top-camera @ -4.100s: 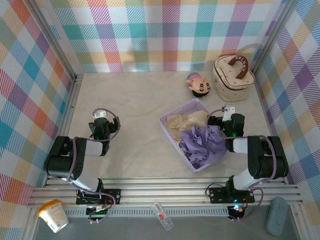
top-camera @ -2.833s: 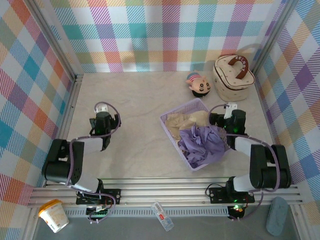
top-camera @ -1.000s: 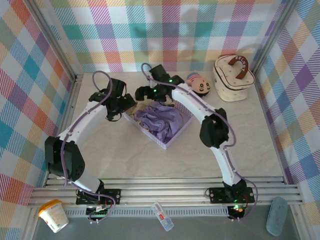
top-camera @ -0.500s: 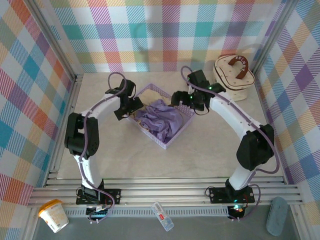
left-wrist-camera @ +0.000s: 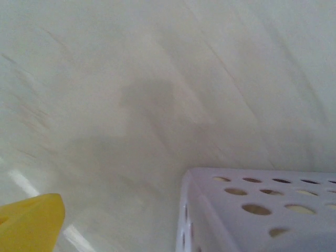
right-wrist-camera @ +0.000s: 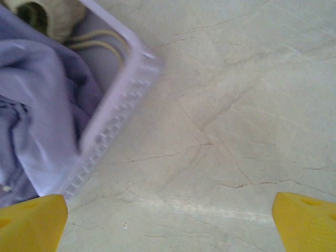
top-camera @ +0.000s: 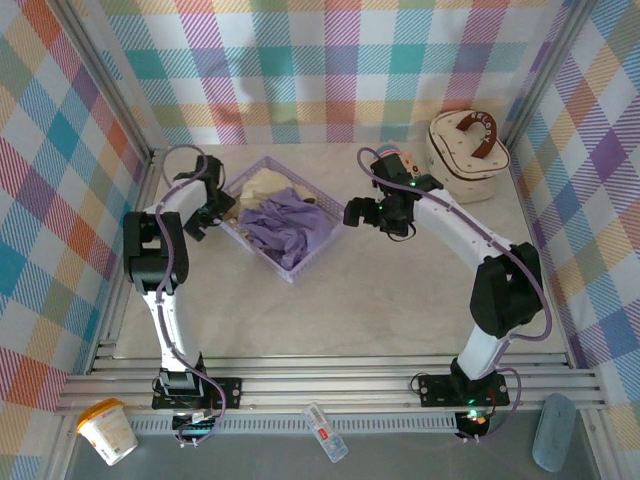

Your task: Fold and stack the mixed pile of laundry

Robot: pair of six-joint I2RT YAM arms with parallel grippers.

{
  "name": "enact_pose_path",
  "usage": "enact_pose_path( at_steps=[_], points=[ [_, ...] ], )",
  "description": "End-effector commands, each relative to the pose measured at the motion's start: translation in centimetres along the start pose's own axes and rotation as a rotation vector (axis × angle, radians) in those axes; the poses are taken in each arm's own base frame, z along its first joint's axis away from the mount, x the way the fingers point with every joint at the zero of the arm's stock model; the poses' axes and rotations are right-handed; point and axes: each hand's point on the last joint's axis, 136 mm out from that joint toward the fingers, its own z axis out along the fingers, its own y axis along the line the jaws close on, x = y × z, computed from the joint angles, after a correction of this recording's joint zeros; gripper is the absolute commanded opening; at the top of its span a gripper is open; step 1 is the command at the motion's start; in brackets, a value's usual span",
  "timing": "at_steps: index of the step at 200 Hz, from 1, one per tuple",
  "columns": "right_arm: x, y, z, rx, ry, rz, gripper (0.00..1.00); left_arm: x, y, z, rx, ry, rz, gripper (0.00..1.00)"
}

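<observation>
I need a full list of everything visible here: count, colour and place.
basket: 1, lavender, rear left of table
T-shirt: 1, purple, crumpled in basket
beige garment: 1, cream, basket's far corner
round case: 1, cream, brown handle, rear right
doll head: 1, pink hat, left of case
tub: 1, cream, orange rim, front left, off table
small bottle: 1, clear, front rail
grey-blue object: 1, front right, off table
table: 1, pale marble
walls: 3, pastel plaid, around table
left arm: 1, white and black, at basket's left side, jaws open
right arm: 1, white and black, right of basket, jaws open
</observation>
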Motion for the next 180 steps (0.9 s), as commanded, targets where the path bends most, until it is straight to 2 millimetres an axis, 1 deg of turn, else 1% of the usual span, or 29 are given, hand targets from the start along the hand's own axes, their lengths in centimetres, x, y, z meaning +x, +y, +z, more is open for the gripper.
enact_pose_path(
  at_steps=[1,20,39,44,46,55,78,87,94,104,112,121,140,148,155,161,163,167,180],
  points=[
    [-0.4,-0.1,0.0,0.016,0.002,0.005,1.0,-4.5,4.6,-2.2,-0.089,-0.086,-0.114,1.0],
    [-0.3,0.1,0.4,0.004,0.015,0.009,0.99,-6.5,7.7,-2.1,-0.113,-0.09,-0.18,1.0],
    [-0.4,0.3,0.8,-0.01,0.026,0.009,0.99,-7.5,10.7,-1.5,-0.124,-0.065,-0.251,1.0],
    [-0.4,0.5,0.8,-0.014,0.026,0.008,0.99,-7.5,10.9,-1.5,-0.125,-0.06,-0.251,1.0],
    [-0.4,0.5,0.9,-0.015,0.028,0.008,0.99,-8.0,11.8,-1.5,-0.133,-0.061,-0.27,1.0],
    [-0.6,0.7,1.0,-0.02,0.029,0.006,0.99,-8.5,13.0,-1.7,-0.148,-0.068,-0.28,1.0],
    [-1.2,1.3,1.0,-0.037,0.035,-0.007,0.99,-9.7,15.1,-3.1,-0.168,-0.111,-0.3,1.0],
    [-1.4,1.5,1.0,-0.041,0.037,-0.014,0.99,-10.1,15.7,-3.8,-0.162,-0.121,-0.311,1.0],
    [-1.6,1.7,0.9,-0.042,0.036,-0.019,0.99,-10.4,15.7,-4.4,-0.146,-0.128,-0.309,1.0],
    [-1.9,1.9,0.7,-0.049,0.032,-0.026,0.99,-10.8,15.4,-5.4,-0.123,-0.137,-0.279,1.0],
    [-2.1,2.2,0.7,-0.056,0.03,-0.029,0.99,-10.9,14.6,-6.2,-0.075,-0.131,-0.251,1.0],
    [-2.2,2.5,0.7,-0.067,0.03,-0.032,0.99,-10.8,13.4,-7.2,-0.005,-0.115,-0.221,1.0],
    [-2.5,2.8,0.8,-0.081,0.038,-0.029,0.99,-9.6,10.1,-9.7,0.158,-0.084,-0.136,1.0],
    [-2.6,3.0,0.8,-0.088,0.037,-0.029,0.99,-8.6,8.6,-10.7,0.228,-0.069,-0.095,1.0],
    [-2.7,3.1,0.8,-0.092,0.036,-0.027,0.99,-7.3,7.1,-11.5,0.287,-0.049,-0.048,1.0],
    [-2.7,3.2,0.8,-0.096,0.037,-0.026,0.99,-6.5,6.1,-11.9,0.334,-0.03,-0.019,1.0],
    [-2.7,3.2,0.9,-0.096,0.037,-0.025,0.99,-5.6,5.2,-12.2,0.357,-0.02,0.01,1.0],
    [-2.7,3.3,0.9,-0.1,0.036,-0.026,0.99,-4.6,4.2,-12.5,0.388,-0.004,0.047,1.0],
    [-2.9,3.5,0.9,-0.112,0.034,-0.022,0.99,-2.1,2.1,-12.8,0.439,0.035,0.146,1.0]
  ],
)
